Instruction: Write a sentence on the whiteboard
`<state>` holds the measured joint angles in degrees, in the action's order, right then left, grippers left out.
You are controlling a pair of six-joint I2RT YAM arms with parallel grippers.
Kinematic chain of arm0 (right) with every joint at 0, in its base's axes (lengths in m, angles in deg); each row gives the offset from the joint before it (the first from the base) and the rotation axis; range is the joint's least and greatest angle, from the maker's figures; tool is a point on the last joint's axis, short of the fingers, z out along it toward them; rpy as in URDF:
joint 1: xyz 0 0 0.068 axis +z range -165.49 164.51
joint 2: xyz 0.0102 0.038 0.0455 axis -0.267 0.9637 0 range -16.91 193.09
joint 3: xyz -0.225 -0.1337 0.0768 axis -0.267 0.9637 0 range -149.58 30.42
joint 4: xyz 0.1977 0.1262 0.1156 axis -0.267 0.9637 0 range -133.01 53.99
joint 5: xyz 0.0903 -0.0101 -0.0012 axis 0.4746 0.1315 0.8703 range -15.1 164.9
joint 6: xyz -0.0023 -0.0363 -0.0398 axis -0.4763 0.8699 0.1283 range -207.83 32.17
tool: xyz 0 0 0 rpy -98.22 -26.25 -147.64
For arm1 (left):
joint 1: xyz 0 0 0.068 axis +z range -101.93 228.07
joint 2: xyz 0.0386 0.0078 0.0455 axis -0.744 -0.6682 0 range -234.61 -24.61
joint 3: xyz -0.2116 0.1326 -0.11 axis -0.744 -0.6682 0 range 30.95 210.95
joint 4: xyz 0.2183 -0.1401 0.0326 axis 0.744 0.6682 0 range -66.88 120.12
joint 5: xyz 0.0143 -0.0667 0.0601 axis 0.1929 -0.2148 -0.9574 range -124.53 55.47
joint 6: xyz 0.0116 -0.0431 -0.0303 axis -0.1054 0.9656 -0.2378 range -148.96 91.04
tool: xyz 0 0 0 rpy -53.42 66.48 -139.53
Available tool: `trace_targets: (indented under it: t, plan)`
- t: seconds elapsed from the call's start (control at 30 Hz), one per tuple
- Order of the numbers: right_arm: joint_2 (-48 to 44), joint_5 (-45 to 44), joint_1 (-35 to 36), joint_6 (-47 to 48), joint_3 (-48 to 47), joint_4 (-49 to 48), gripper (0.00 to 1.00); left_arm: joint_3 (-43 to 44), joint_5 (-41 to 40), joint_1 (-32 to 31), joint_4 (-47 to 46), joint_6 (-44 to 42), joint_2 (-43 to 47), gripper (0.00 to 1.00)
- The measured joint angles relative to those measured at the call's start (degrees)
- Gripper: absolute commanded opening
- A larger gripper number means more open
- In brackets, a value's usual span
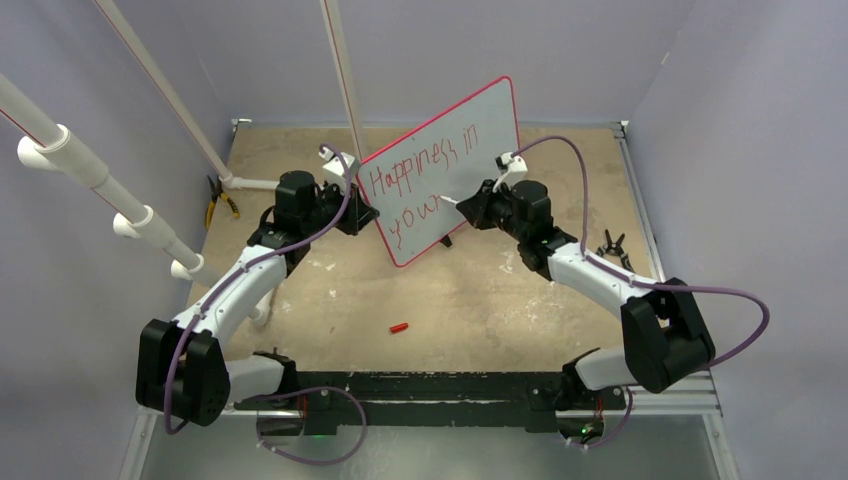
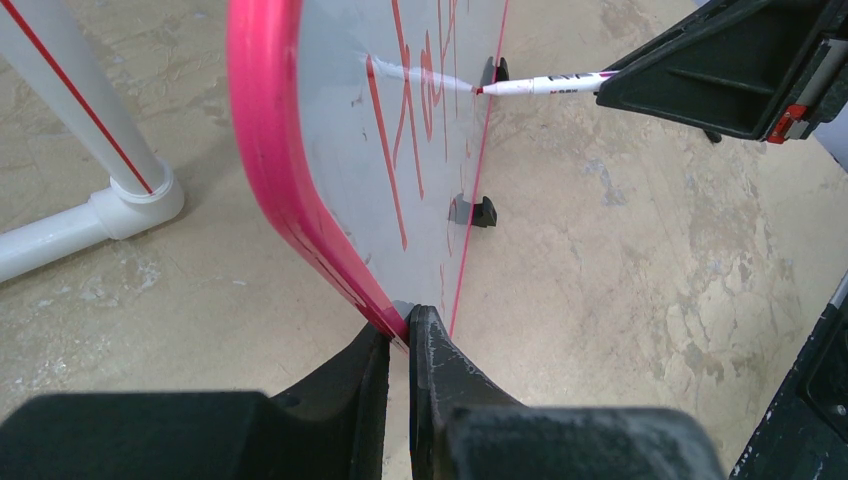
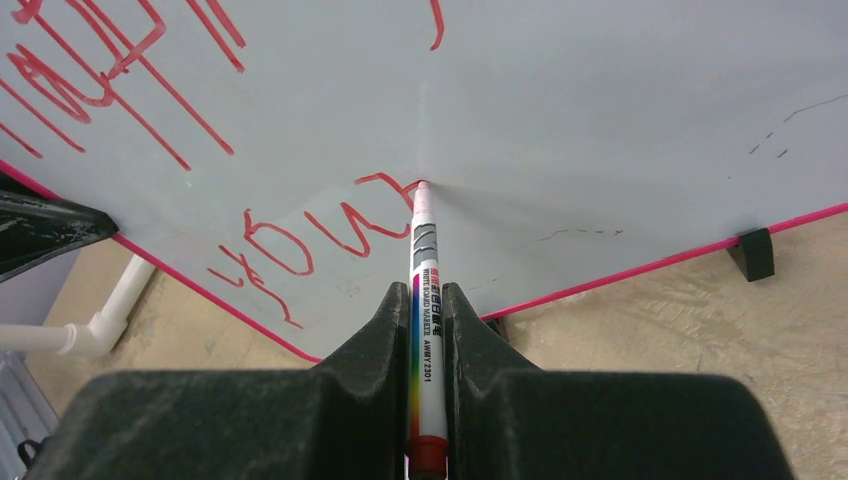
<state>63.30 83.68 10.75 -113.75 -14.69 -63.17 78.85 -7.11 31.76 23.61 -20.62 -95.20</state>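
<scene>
Top external view: the whiteboard (image 1: 482,128) stands up on edge near the middle of the table (image 1: 470,295), slanted, its written face turned toward the right arm. The sentence (image 1: 425,165) runs across it in two red lines, "Happiness in" above and "your" below. The left gripper (image 1: 365,215) sits at the board's left edge, and the right gripper (image 1: 462,205) points a marker (image 1: 450,200) at the end of the lower line. A small red cap (image 1: 400,327) lies on the table nearer the arm bases, well apart from the board.

Left wrist view: the left gripper (image 2: 408,325) has its jaws pinched narrow on the board's red rim (image 2: 262,150) – the edge passes right between the fingertips. Further up the board, the marker (image 2: 550,84) touches the surface tip first, held by the right gripper (image 2: 720,70). Two black feet (image 2: 484,211) stick out from the board's lower edge. A white pipe (image 2: 90,120) stands to the left.

Right wrist view: the right gripper (image 3: 428,300) is clamped on the marker (image 3: 426,260), jaws close around its barrel. The red tip presses on the whiteboard (image 3: 600,120) just after the last letter of "your" (image 3: 300,240) – the first line's strokes show at the upper left.
</scene>
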Motion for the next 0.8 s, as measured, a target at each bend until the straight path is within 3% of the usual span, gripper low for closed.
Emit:
trace_targets:
  t: [0.47,0.8]
  plan:
    - [-0.24,-0.31,-0.92,0.0,0.02,-0.31,0.0,0.0,0.04,0.0,0.0,0.0,0.0,0.0]
    - [-6.8,0.72,-4.37,0.28,0.66,-2.16,0.0,0.0,0.28,-0.24,-0.02,0.0,0.15,0.0]
